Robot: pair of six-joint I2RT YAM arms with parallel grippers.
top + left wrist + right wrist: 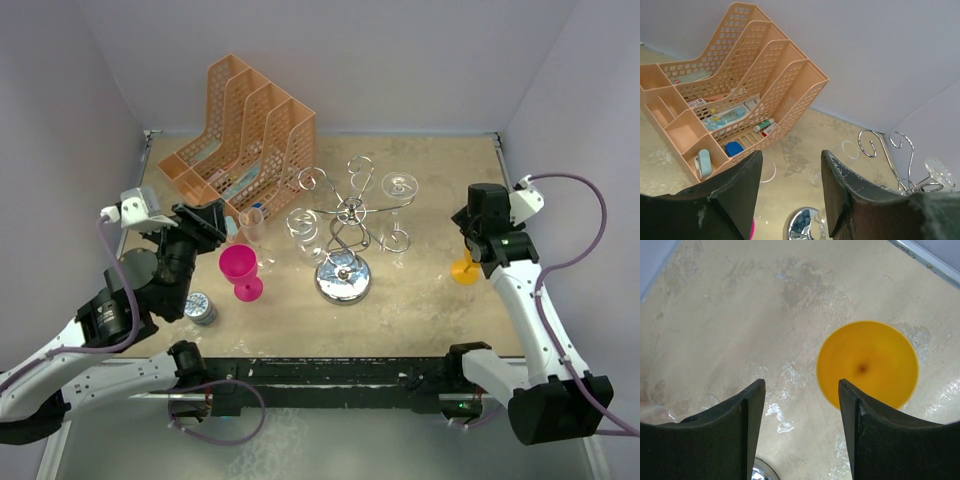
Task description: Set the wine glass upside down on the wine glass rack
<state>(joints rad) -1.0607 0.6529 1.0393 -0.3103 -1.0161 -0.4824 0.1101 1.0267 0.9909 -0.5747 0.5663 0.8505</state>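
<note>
1. The wine glass rack (343,280) stands upright on its chrome base near the middle of the desk (430,310). A clear glass (400,186) hangs inverted from one of its right-hand loops.
2. The left end effector (226,228) is partly open and grips nothing. A clear wine glass (253,228) stands upright on the desk just beside its fingertips, between them and the rack.
3. A pink wine glass (240,270) stands upright just in front of the clear one, below the left end effector.
4. The right end effector (801,390) points down at the desk, fingers spread, nothing between them. The orange wine glass (867,365) stands upright just ahead of and beside the right finger, outside the gap, well apart from the rack.
5. The orange file organiser (240,130) sits behind the left end effector.
</note>
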